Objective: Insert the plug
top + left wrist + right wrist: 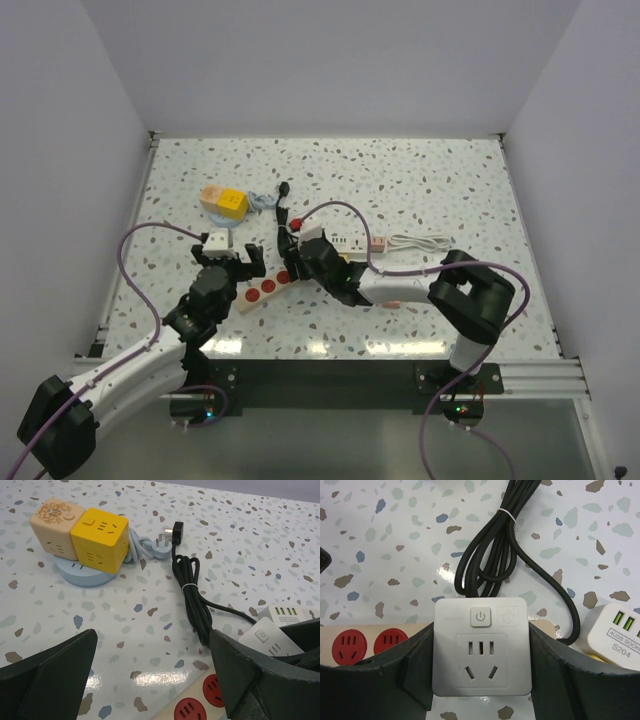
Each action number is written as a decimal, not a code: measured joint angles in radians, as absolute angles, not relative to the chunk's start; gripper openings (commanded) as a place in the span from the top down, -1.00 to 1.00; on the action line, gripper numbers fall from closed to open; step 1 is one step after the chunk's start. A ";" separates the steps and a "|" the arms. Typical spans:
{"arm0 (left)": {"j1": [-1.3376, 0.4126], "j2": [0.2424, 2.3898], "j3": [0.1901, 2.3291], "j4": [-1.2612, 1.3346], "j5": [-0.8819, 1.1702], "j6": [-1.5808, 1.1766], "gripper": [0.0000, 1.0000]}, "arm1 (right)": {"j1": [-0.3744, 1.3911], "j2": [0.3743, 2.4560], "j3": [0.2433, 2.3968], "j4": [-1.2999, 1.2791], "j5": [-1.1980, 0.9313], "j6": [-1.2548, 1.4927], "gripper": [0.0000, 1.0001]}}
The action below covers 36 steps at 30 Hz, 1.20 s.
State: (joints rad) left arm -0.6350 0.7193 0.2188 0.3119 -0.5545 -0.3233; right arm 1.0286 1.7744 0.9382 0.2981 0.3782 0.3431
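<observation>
My right gripper [481, 667] is shut on a white square adapter plug [481, 630] with a power button and a socket on its face. I hold it by its two sides over the right end of a beige power strip [360, 645] with red round sockets. In the top view the right gripper [297, 247] is just behind the strip [262, 290]. My left gripper [152, 650] is open and empty, well above the table beside the strip [195, 710]. In the top view the left gripper [228, 266] is at the strip's left end. The adapter also shows in the left wrist view [264, 637].
A coiled black cord [190, 587] with a black plug [176, 529] lies behind the strip. A yellow cube socket [232, 203] and a beige cube [211, 194] stand at the back left. A white USB strip [345, 243] with a white cable [420, 242] lies to the right.
</observation>
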 measured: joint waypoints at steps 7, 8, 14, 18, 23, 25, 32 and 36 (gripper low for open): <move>-0.635 0.719 0.219 0.312 -0.554 -0.323 -1.00 | 1.070 1.776 0.907 0.346 0.453 0.355 1.00; -0.635 0.719 0.219 0.312 -0.554 -0.323 -1.00 | 1.076 1.781 0.907 0.350 0.465 0.356 1.00; -0.635 0.711 0.219 0.311 -0.554 -0.323 -1.00 | 1.098 1.805 0.902 0.378 0.523 0.359 1.00; -0.635 0.699 0.219 0.311 -0.554 -0.323 -1.00 | 1.102 1.813 0.896 0.397 0.538 0.359 1.00; -0.635 0.687 0.218 0.310 -0.555 -0.323 -1.00 | 1.106 1.816 0.881 0.425 0.548 0.364 1.00; -0.635 0.687 0.218 0.310 -0.555 -0.323 -1.00 | 1.108 1.820 0.875 0.440 0.554 0.367 1.00; -0.635 0.687 0.218 0.309 -0.555 -0.323 -1.00 | 1.128 1.843 0.872 0.471 0.597 0.372 1.00; -0.635 0.687 0.218 0.309 -0.555 -0.323 -1.00 | 1.136 1.852 0.871 0.487 0.618 0.380 1.00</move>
State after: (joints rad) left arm -0.6350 0.6868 0.2184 0.3088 -0.5552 -0.3233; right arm 1.1358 1.8523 0.8715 0.4866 0.6182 0.3801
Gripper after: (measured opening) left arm 0.997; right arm 0.644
